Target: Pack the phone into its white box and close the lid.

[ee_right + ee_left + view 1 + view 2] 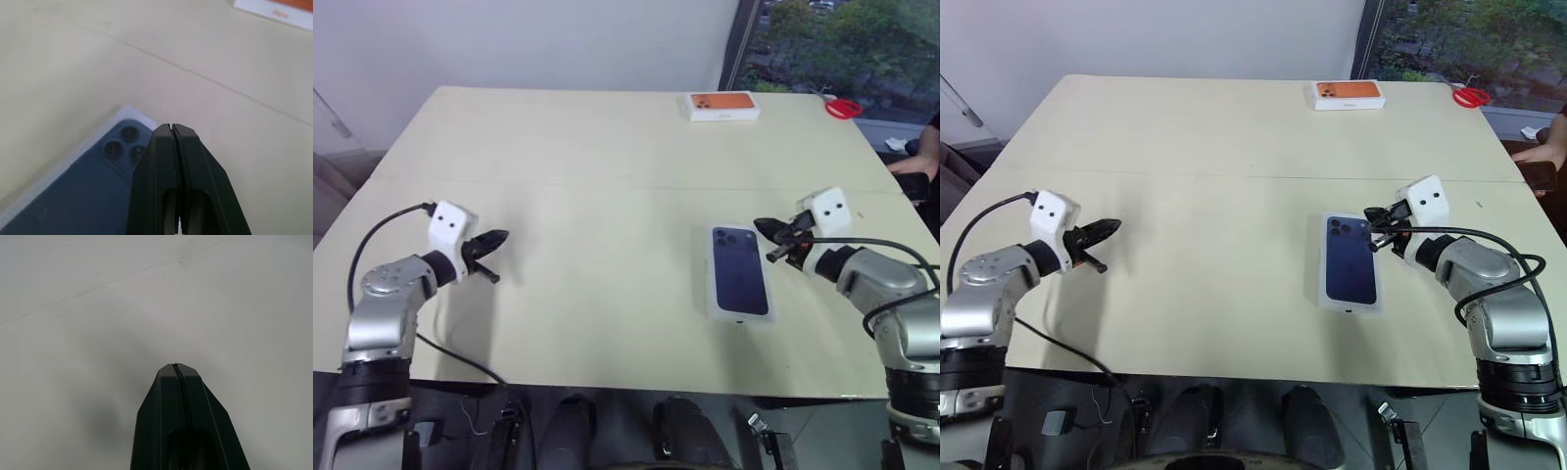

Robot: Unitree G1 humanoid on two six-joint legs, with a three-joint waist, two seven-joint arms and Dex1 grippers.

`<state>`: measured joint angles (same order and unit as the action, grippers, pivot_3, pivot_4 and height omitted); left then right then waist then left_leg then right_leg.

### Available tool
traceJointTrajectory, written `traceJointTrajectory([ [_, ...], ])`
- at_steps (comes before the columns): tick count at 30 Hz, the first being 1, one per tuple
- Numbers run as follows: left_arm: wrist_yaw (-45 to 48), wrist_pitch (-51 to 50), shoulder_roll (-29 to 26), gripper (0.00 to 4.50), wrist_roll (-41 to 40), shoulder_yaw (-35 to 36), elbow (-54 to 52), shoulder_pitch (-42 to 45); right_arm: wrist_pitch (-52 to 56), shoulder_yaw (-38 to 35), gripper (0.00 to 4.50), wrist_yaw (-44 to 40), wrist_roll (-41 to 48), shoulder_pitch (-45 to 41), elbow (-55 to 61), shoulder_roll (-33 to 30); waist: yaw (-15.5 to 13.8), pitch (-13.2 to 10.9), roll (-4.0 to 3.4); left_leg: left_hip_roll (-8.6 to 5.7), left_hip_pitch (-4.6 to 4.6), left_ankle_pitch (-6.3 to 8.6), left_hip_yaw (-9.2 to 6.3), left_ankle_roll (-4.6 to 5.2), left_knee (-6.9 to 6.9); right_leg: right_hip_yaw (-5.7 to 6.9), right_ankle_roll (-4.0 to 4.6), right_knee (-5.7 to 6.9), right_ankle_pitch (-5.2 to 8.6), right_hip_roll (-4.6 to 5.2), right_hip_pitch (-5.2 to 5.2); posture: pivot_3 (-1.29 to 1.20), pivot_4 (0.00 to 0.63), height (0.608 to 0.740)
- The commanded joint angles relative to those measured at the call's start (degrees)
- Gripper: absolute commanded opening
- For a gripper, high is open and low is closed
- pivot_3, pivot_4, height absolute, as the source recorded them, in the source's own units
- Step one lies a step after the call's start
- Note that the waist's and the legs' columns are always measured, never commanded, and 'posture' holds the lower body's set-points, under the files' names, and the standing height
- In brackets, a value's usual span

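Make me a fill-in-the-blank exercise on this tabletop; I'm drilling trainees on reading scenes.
1. The white rectangle on the table shows a dark ____ phone back.
2. Both the left tool and the right tool are ____.
3. The box at the far edge has an ____ picture.
4. The scissors are ____.

Missing words: blue; shut; orange; red

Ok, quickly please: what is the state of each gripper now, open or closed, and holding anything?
Left gripper: closed, holding nothing, over the bare table.
Right gripper: closed, holding nothing, beside the lid.
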<state>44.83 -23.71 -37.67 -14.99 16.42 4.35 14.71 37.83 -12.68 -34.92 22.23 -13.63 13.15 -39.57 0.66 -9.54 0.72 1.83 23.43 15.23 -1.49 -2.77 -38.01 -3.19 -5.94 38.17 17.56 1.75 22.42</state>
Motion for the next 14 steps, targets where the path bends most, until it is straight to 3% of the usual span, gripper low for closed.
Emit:
traceJointTrajectory([
  [1,0.25,-0.58,-3.02,0.0,-3.41,5.58,-1.42,-0.63,-1.59,-1.58,0.07,-2.54,1.12,0.1,0.25,-1.55,0.14,0.0,-0.01,0.01,0.0,0.0,-0.01,0.0,0.0,0.0,0.0,0.0,0.0,-0.01,0.01,0.0,0.15,0.732],
  [14,-2.63,-5.54,-4.11,0.0,-7.19,7.08,-8.89,-6.26,-1.73,-2.67,0.07,-7.58,3.51,1.53,-0.36,-2.77,0.11,-0.01,-0.02,0.02,-0.02,0.01,-0.01,0.0,0.03,-0.03,0.0,0.0,0.0,0.0,0.0,0.0,0.15,0.732],
])
